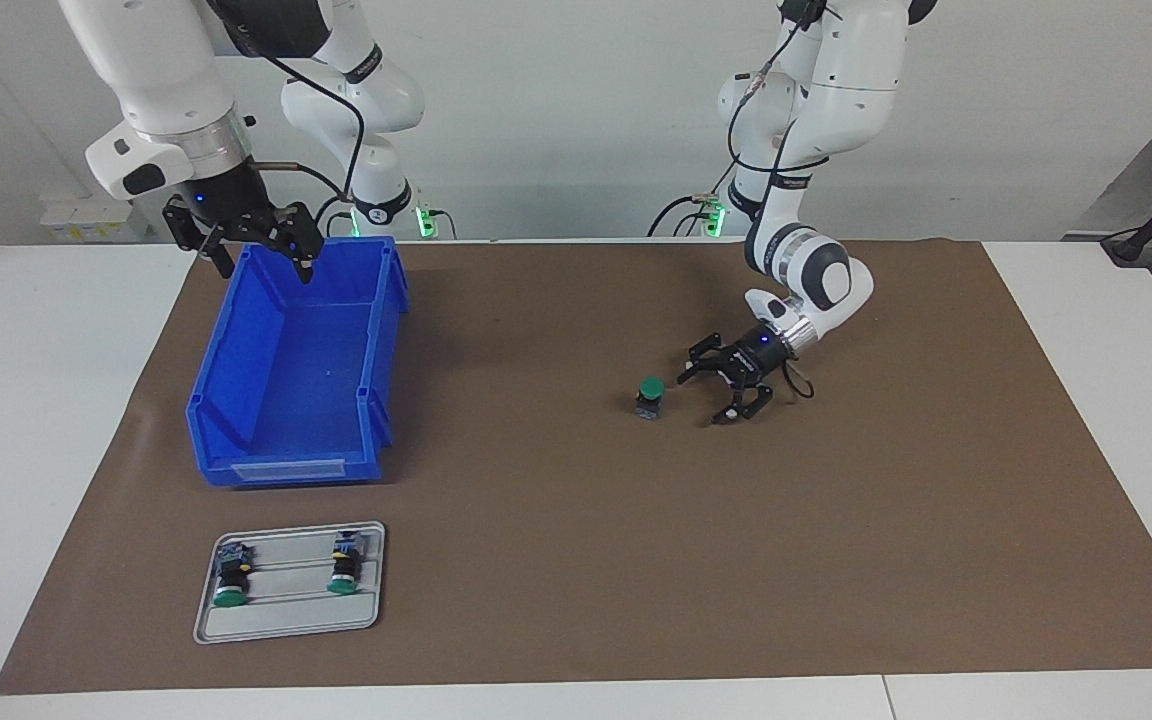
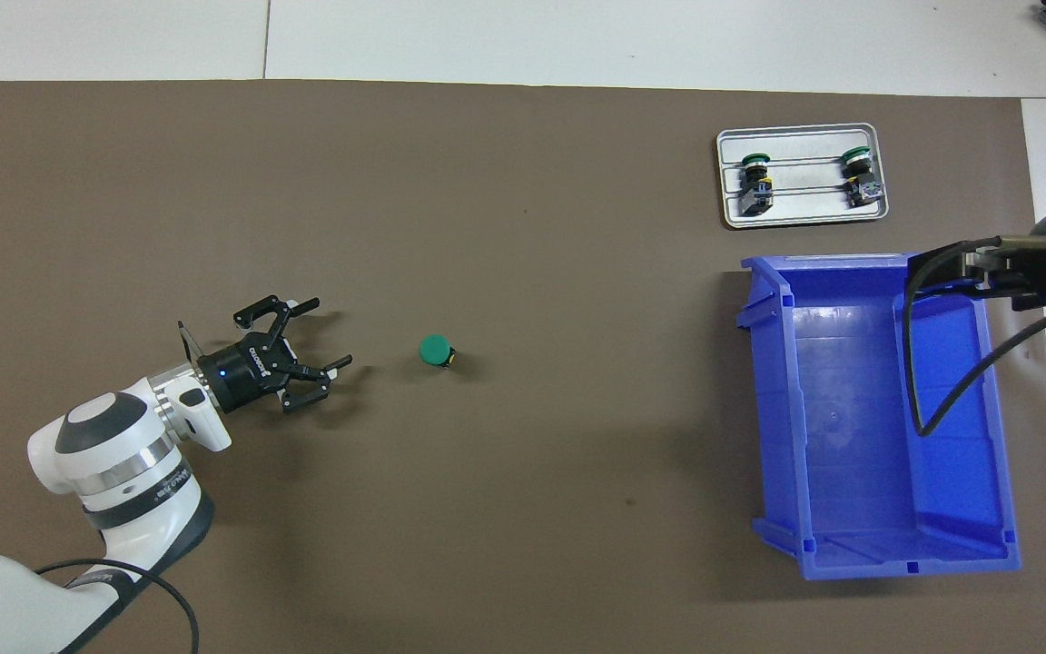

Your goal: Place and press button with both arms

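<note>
The button stands upright on the brown mat, green cap up, and nothing touches it; from overhead its cap shows. My left gripper hangs low over the mat beside the button, toward the left arm's end of the table, open and empty, a short gap away. My right gripper is held above the end of the blue bin farther from the robots, open with nothing in it. The right arm waits there.
A grey tray lies farther from the robots than the bin and holds two more green-capped buttons lying on their sides. The blue bin has nothing in it. The mat covers most of the table.
</note>
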{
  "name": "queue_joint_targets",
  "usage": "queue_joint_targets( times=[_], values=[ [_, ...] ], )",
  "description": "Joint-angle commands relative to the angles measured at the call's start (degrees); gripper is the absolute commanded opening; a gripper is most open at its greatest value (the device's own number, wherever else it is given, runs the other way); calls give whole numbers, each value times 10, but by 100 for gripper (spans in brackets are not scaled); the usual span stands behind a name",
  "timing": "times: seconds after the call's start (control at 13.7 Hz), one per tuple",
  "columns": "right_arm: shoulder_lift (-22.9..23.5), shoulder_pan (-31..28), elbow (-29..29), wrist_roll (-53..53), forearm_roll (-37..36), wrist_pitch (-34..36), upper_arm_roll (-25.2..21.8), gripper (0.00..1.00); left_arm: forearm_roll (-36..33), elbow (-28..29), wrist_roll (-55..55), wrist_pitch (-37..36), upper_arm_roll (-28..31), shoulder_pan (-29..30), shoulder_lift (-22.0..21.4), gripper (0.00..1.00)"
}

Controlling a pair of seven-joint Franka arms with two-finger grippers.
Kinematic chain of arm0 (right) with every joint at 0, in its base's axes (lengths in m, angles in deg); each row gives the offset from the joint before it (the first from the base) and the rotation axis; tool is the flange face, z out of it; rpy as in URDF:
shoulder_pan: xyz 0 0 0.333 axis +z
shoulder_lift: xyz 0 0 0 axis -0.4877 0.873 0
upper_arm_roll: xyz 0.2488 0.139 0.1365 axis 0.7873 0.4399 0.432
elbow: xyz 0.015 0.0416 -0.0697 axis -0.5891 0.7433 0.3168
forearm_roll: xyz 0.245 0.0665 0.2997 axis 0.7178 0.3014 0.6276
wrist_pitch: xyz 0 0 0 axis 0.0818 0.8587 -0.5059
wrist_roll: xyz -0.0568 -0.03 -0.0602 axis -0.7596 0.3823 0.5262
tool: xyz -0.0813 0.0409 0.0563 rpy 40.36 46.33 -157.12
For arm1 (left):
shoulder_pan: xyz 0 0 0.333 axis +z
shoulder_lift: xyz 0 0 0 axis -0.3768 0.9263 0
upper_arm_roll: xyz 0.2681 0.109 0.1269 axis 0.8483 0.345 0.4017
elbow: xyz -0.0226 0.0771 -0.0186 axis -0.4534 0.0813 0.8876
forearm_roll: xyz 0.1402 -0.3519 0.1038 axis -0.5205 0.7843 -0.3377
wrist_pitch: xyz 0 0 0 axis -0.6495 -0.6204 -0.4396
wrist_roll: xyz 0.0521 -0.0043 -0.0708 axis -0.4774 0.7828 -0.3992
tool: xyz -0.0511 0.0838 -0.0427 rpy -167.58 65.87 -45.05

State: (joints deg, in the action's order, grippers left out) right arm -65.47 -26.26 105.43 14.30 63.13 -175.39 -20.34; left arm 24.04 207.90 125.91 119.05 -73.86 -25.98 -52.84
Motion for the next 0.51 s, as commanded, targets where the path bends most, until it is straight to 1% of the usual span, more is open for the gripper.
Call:
queue_joint_targets(
  times=[0.0, 0.22, 0.37, 0.44],
  values=[
    [-8, 1, 8, -9, -1, 1, -2, 100, -62, -72, -91, 13, -5, 37, 23, 93],
    [-8, 1, 8, -9, -1, 1, -2, 100, -136, -164, -232, -4, -7, 62, 43, 93],
    [-8, 1, 7, -9, -1, 1, -2, 100, -173, -224, -326, -22, -6, 73, 53, 93],
    [-8, 1, 7, -9, -1, 1, -2, 100, -204, -256, -381, -28, -6, 75, 59, 93]
  ],
)
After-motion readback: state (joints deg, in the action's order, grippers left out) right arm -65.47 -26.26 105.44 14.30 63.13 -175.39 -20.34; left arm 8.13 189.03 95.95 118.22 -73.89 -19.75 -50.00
